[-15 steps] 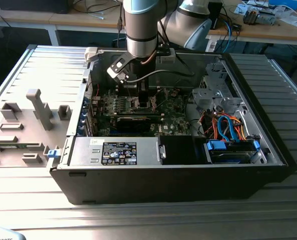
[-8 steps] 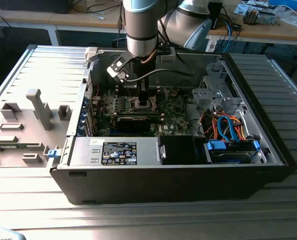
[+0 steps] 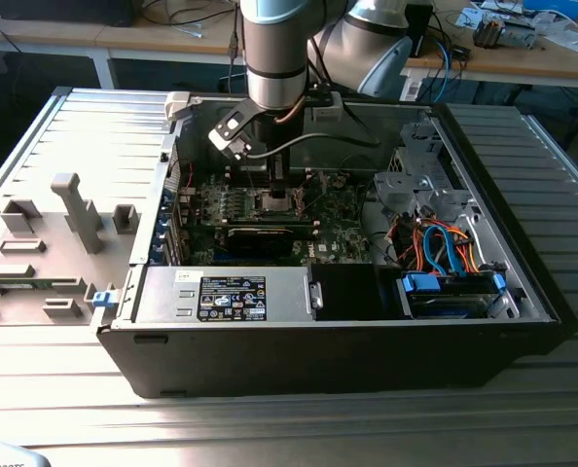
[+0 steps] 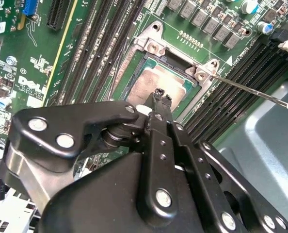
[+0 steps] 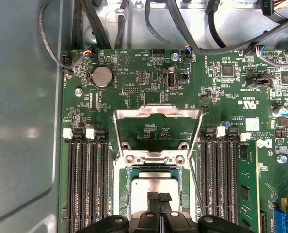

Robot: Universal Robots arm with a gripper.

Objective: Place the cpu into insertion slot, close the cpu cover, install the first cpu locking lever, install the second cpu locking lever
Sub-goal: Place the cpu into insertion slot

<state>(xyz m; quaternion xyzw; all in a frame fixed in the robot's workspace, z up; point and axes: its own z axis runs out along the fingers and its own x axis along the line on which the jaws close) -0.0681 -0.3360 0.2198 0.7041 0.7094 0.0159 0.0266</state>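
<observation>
Jaws pressed together with nothing between them, our gripper (image 4: 162, 97) stands tip-down over the cpu (image 5: 143, 188); we cannot tell whether the tips touch its metal top or hang just clear of it. The chip lies flat directly beneath the jaws, seated in the insertion slot (image 4: 173, 58), whose rim frames it all round.

We judge the cpu light, stiff and thin. Its smooth lid offers little purchase, and its underside would suffer from any skewed push. Its opposite edges look like the place to take hold.

Just beyond the jaws, past the slot's hinge, the cpu cover (image 5: 156, 111) stands swung open, with green board showing through its cut-out. Off to one side of the jaws a thin locking lever (image 4: 250, 89) juts free, reaching out across the memory slots (image 4: 241, 68). Farthest out, in the exterior view, the walls of the computer case (image 3: 367, 355) surround the arm (image 3: 279, 49) reaching down inside.
</observation>
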